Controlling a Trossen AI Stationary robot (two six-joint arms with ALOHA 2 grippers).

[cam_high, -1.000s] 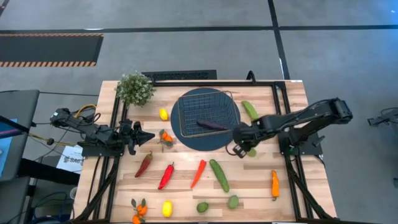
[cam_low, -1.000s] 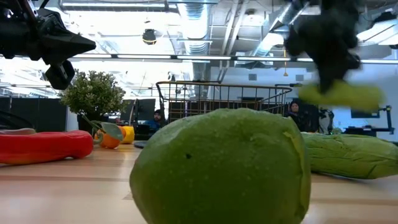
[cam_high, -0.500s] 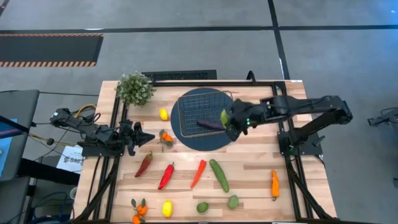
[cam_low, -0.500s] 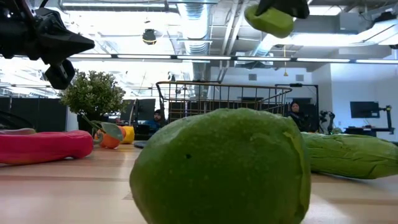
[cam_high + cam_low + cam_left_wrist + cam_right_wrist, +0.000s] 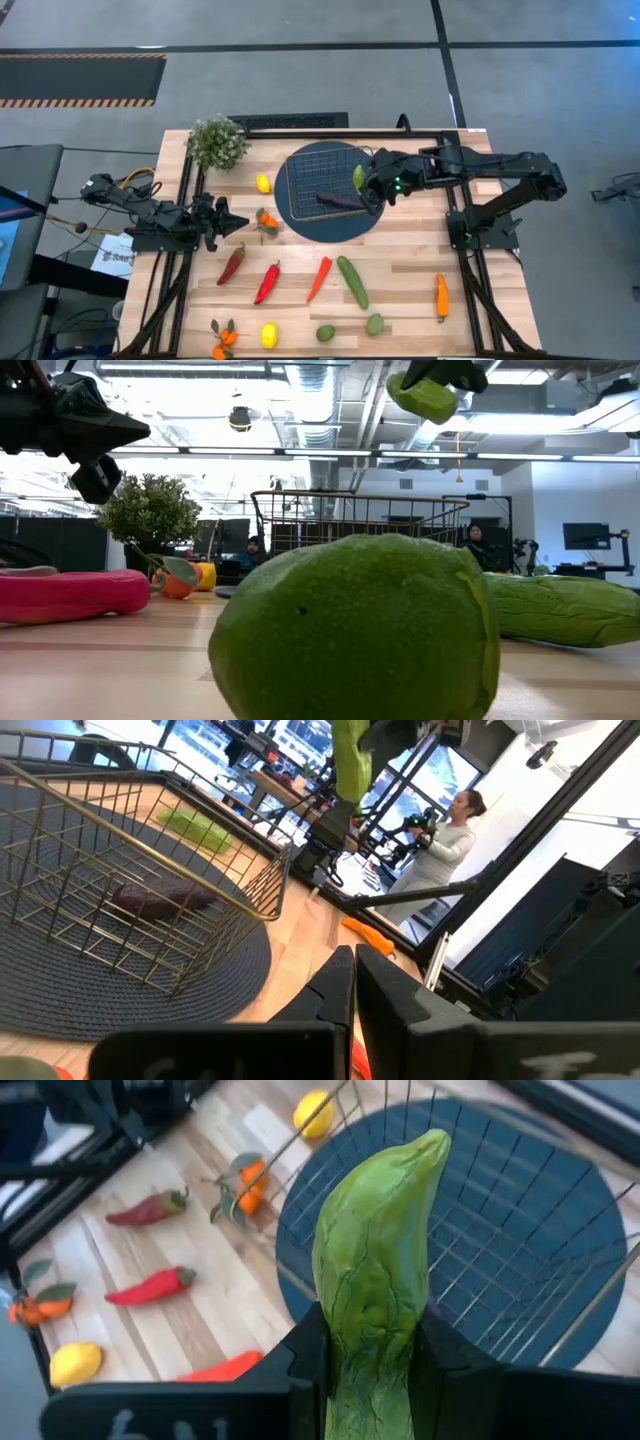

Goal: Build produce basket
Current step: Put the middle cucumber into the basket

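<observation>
On the wooden table [image 5: 400,290], the right gripper [image 5: 368,183] clamped a green vegetable [image 5: 375,1270] above the basket [image 5: 330,170] at frame centre, mid-delivery; next, lowering and releasing inside.

An overhead camera looks straight down on the whole table [image 5: 400,290]; a tabletop-level camera faces across it, a lime [image 5: 355,628] filling its foreground. Both wrist cameras share the basket [image 5: 150,890].

basket [image 5: 330,180]: sat on the round mat [image 5: 300,225]
eggplant [image 5: 340,200]: lay inside the basket
green vegetable [image 5: 359,178]: hung above the basket's right edge
</observation>
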